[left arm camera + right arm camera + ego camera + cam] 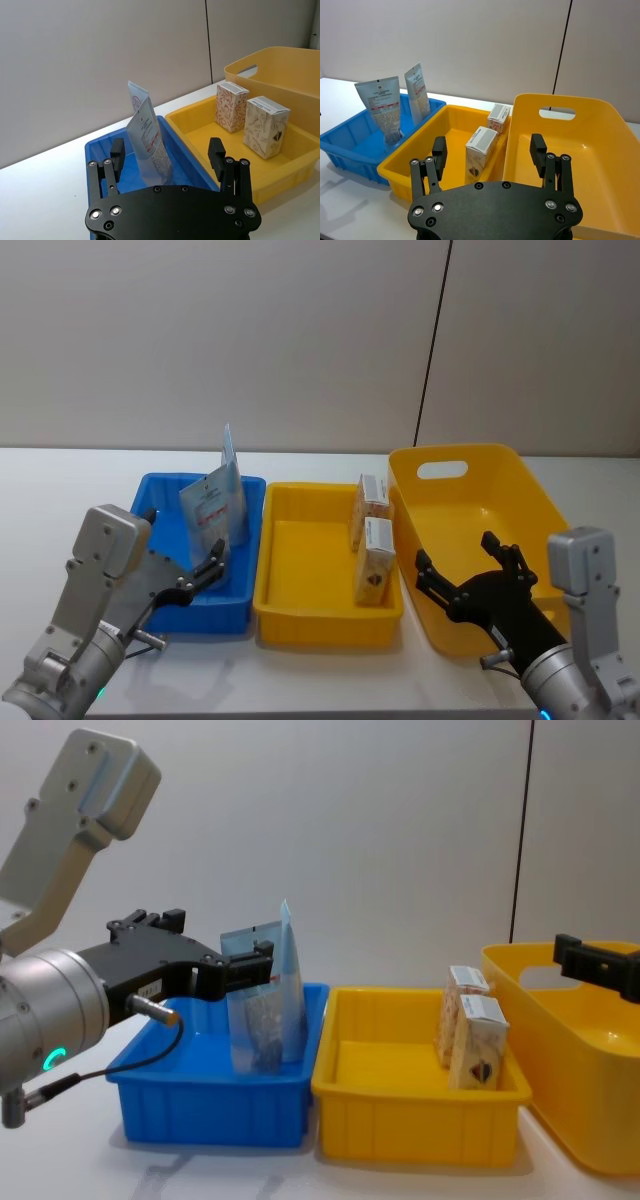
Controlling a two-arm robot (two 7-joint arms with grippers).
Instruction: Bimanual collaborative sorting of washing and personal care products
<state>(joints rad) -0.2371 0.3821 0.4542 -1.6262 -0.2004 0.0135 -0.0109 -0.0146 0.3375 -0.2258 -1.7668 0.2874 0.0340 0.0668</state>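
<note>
Over the near edge of the blue bin, my left gripper hangs released; two tubes stand inside. My right gripper, released, hangs by the large yellow bin. Two cartons stand in the middle tray.

The table is white and flat, and its far edge meets a grey wall; three bins stand directly on it, in one row from the robot's left to its right; the blue bin is at the left, low and rectangular; the middle bin is yellow, low, and its rim is just beside the blue rim; the big bin at the right is yellow too, deeper, with a handle slot in its far wall, close against the middle one.
</note>
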